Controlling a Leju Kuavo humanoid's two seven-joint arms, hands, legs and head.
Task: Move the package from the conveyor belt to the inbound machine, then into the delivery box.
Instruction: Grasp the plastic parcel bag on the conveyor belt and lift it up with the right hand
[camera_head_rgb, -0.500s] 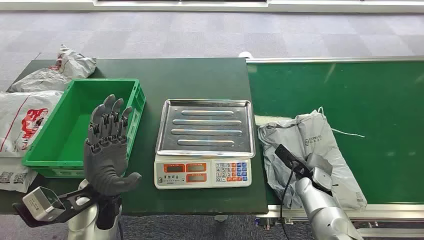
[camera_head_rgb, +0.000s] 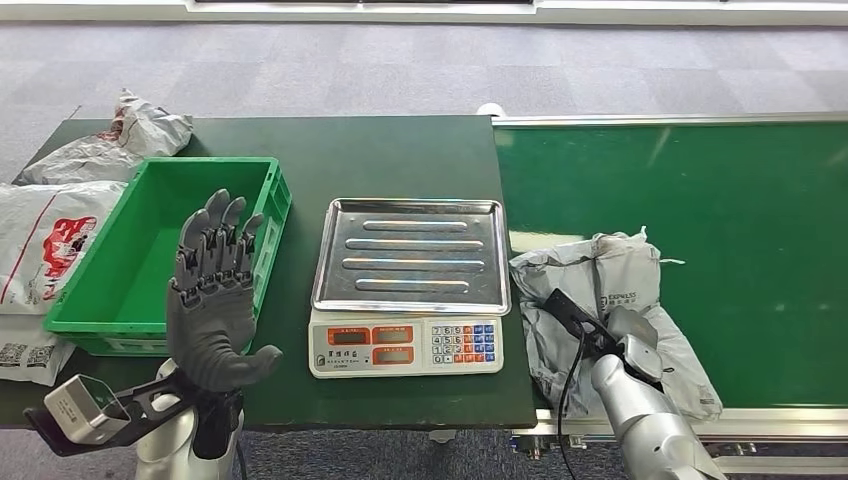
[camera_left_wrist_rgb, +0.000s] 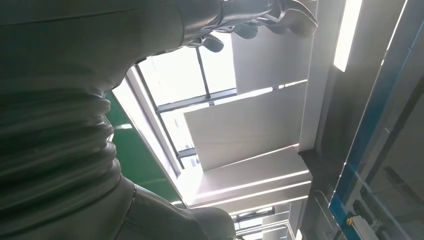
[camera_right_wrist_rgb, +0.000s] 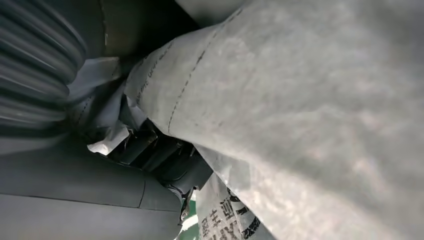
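We are looking down from the head view at a dark green table (camera_head_rgb: 400, 150) on the left and a green conveyor belt (camera_head_rgb: 720, 190) on the right. In the lower right of the frame, a grey plastic mailing package (camera_head_rgb: 610, 280) is lying crumpled on the belt's near left corner, just beside a weighing scale (camera_head_rgb: 408, 290) with a bare steel tray and a keypad. The right hand (camera_head_rgb: 630, 335) is resting on the package; in the right wrist view its dark fingers (camera_right_wrist_rgb: 155, 150) are closing around a fold of the package (camera_right_wrist_rgb: 310, 100), gripping it. The silver forearm and a black cable are covering the package's near edge.

The left hand (camera_head_rgb: 212, 300) is standing upright in the lower left, palm open and fingers apart, holding nothing, and it is hiding part of the near right wall of a green plastic crate (camera_head_rgb: 90, 300). Other white and grey mail bags (camera_head_rgb: 60, 230) are lying at the far left, cut off by the frame edge; their printing is too small to read.
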